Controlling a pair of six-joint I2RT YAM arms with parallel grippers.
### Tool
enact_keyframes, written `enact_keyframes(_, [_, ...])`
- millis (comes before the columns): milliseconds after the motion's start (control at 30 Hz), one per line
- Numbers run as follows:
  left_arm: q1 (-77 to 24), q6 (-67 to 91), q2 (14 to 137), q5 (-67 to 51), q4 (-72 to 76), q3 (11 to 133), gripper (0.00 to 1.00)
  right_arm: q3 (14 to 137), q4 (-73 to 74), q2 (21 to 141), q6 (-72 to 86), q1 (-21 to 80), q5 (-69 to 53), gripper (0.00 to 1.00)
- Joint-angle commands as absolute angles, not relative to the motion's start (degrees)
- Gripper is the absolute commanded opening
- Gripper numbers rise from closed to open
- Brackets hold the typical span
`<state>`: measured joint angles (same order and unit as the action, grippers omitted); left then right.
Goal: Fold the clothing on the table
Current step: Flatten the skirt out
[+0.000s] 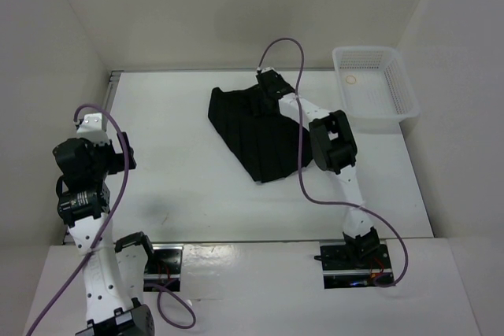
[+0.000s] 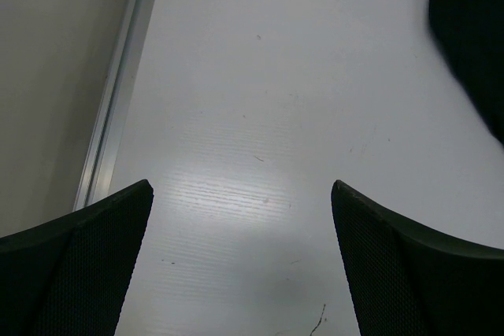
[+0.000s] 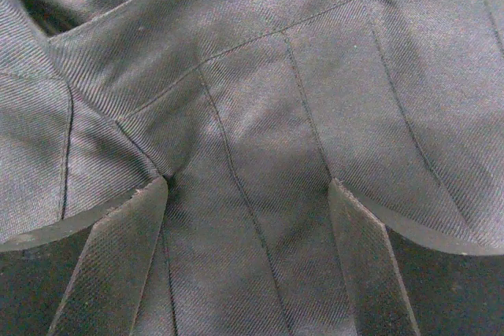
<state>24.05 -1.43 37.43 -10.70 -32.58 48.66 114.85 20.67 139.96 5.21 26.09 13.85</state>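
The clothing (image 1: 252, 133), a black pleated skirt, lies crumpled on the far middle of the white table (image 1: 181, 186). My right gripper (image 1: 272, 84) is down on the skirt's far edge. In the right wrist view that gripper (image 3: 248, 186) is open, with its fingertips (image 3: 126, 249) resting on the pleated fabric (image 3: 260, 76), which spans the gap between them. My left gripper (image 1: 124, 153) hovers over the table's left side, well away from the skirt. It (image 2: 240, 186) is open over bare tabletop (image 2: 260, 92), and a corner of the skirt (image 2: 472, 37) shows at the upper right.
A white mesh basket (image 1: 376, 92) stands at the far right corner, just right of the skirt. The table's metal rim (image 2: 118, 92) runs close by the left gripper, with a white wall beyond it. White walls enclose the table.
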Motion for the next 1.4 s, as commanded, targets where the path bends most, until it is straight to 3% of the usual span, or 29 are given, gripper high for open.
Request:
enact_keyframes(0, [23.9, -1.7, 37.6, -11.1, -30.9, 50.5, 1.0, 106.3, 23.6, 133.4, 7.6, 27.4, 11.0, 0.87])
enact_keyframes(367, [23.9, -2.7, 36.5, -13.5, -31.5, 50.5, 1.0, 84.3, 25.4, 113.8, 10.5, 35.2, 13.1, 0.85])
enact_keyframes(633, [23.4, -4.4, 40.0, -16.9, -32.1, 50.5, 1.0, 84.6, 24.2, 108.8, 11.2, 36.0, 13.6, 0.85])
enact_keyframes(767, [18.4, -4.4, 44.1, -16.9, -32.1, 52.5, 1.0, 86.5, 25.5, 108.0, 10.6, 36.0, 12.9, 0.85])
enact_keyframes(1000, [3.8, -2.2, 66.3, -14.1, -32.1, 62.2, 1.0, 89.1, 24.1, 105.2, 7.8, 31.9, 10.2, 0.85])
enact_keyframes(1133, [-7.5, 1.6, 76.4, -7.6, -27.6, 66.4, 1.0, 88.6, 24.1, 105.2, 7.2, 28.1, 9.1, 0.85])
enact_keyframes(1300, [-13.8, 9.3, 85.3, 0.5, -20.5, 67.6, 1.0, 86.9, 23.6, 103.5, 7.2, 24.4, 9.1, 0.85])
enact_keyframes(1367, [-15.6, 13.5, 85.9, 2.4, -18.8, 67.6, 0.92, 86.9, 23.0, 103.5, 6.7, 22.4, 9.1, 0.85])
